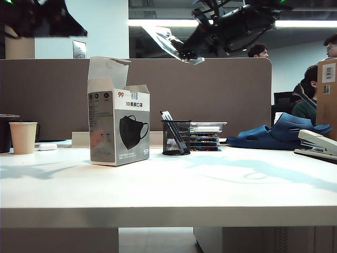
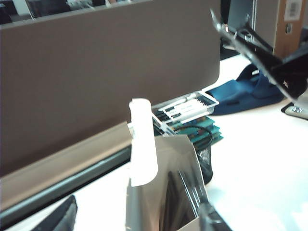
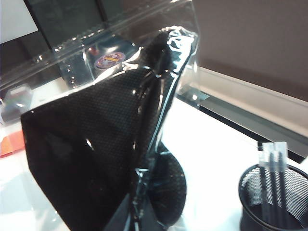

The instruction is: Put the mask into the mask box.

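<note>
The mask [image 3: 96,144] is black inside a clear crinkly wrapper, and my right gripper [image 3: 137,222] is shut on its lower edge. In the exterior view the mask [image 1: 168,42] hangs high in the air from the right gripper [image 1: 190,55], above and to the right of the mask box [image 1: 118,126]. The grey-and-white box stands upright on the table with its top flaps up. In the left wrist view, the box's open top [image 2: 168,192] and raised flap [image 2: 143,144] lie beyond the spread fingers of my open left gripper [image 2: 137,224], which holds nothing.
A black mesh pen cup [image 1: 176,137] stands just right of the box, with a stack of flat cases [image 1: 205,135] behind it. A blue clog [image 1: 279,134] and a stapler [image 1: 318,145] lie at the right. A paper cup [image 1: 23,137] stands at the left. A partition wall closes the back.
</note>
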